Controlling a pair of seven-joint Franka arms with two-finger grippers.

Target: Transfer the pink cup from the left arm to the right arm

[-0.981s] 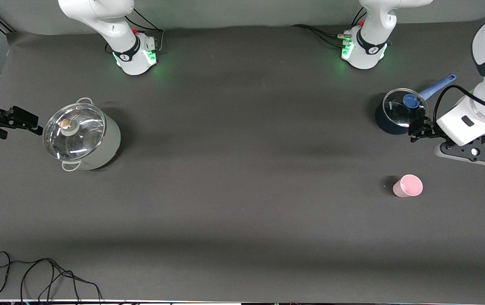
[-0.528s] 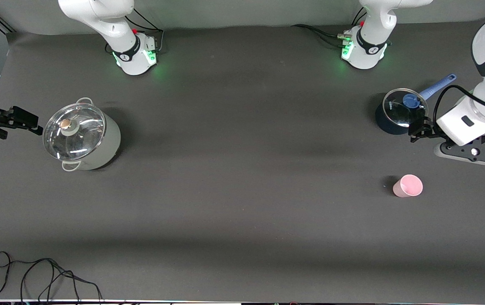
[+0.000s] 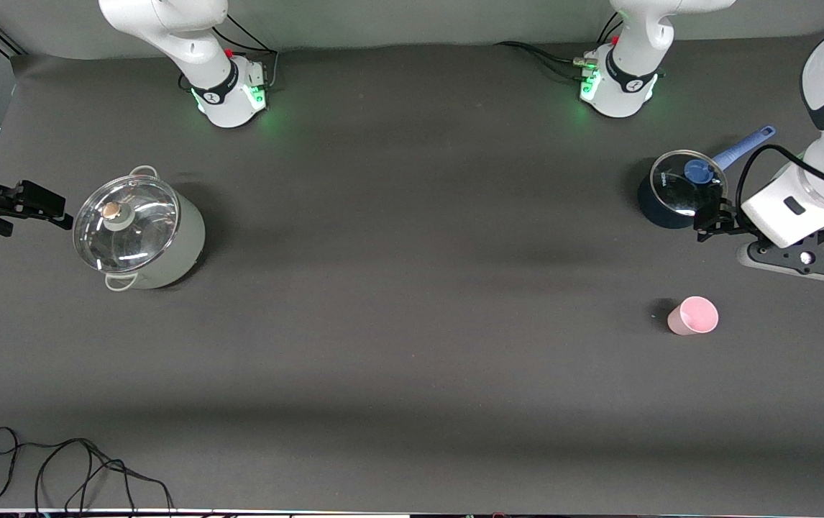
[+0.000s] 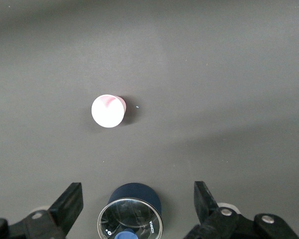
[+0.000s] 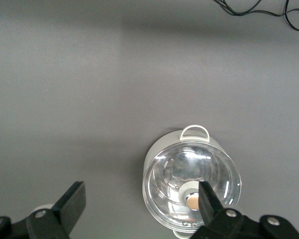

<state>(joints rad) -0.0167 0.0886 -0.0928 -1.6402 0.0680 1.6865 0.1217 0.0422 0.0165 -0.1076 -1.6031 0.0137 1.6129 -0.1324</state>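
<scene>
The pink cup stands upright on the dark table toward the left arm's end, nearer to the front camera than the blue saucepan. In the left wrist view the cup shows from above, apart from the fingers. My left gripper is open and empty, up in the air over the saucepan's edge; in its wrist view the jaws stand wide apart. My right gripper is open and empty at the right arm's end, beside the white pot; its wrist view shows the jaws wide apart.
A dark blue saucepan with a glass lid and blue handle stands beside the left gripper. A white pot with a glass lid stands toward the right arm's end. A black cable lies near the front edge.
</scene>
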